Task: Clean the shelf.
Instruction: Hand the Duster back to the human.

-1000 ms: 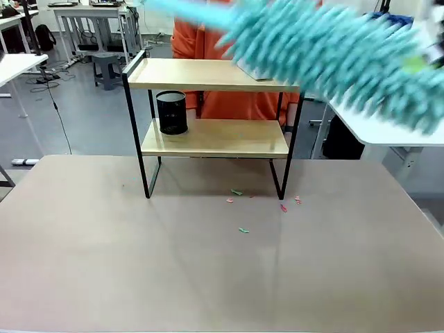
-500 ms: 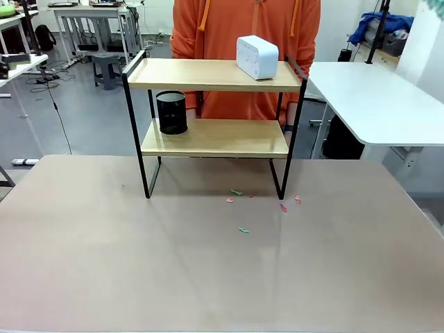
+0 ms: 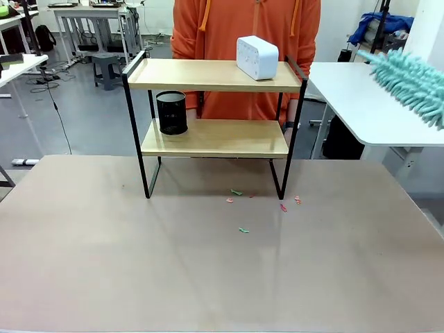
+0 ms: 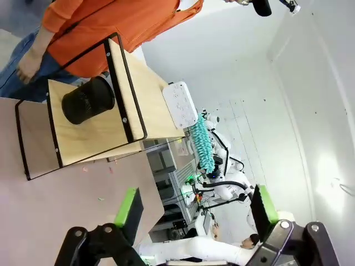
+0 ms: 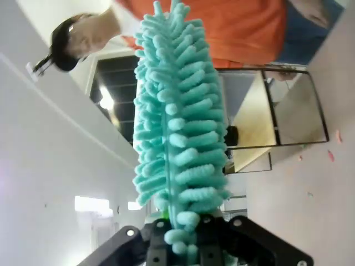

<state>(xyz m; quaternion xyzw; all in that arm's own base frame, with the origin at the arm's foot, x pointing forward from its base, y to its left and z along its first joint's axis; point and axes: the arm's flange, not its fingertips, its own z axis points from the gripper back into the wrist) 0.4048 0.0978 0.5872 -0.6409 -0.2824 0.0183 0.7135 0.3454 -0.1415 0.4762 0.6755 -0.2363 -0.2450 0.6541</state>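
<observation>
Right gripper (image 5: pixel 177 235) clamped on teal duster (image 3: pixel 409 83), far right of shelf (image 3: pixel 215 76); left gripper (image 4: pixel 194 208) open, empty. Risk: white box (image 3: pixel 257 57) swept off top board.

Left gripper (image 4: pixel 194 213) is hanging wide open, nothing between the green pads (image 4: pixel 128 206). Past it the shelf (image 4: pixel 89 111) is standing upright, with a black mesh cup (image 4: pixel 87 100) on the lower board and a white box (image 4: pixel 180 103) on the top one. A person in an orange hoodie (image 4: pixel 105 22) is standing behind it. Farther off, a fluffy teal duster (image 4: pixel 202 145) is poking up.
</observation>
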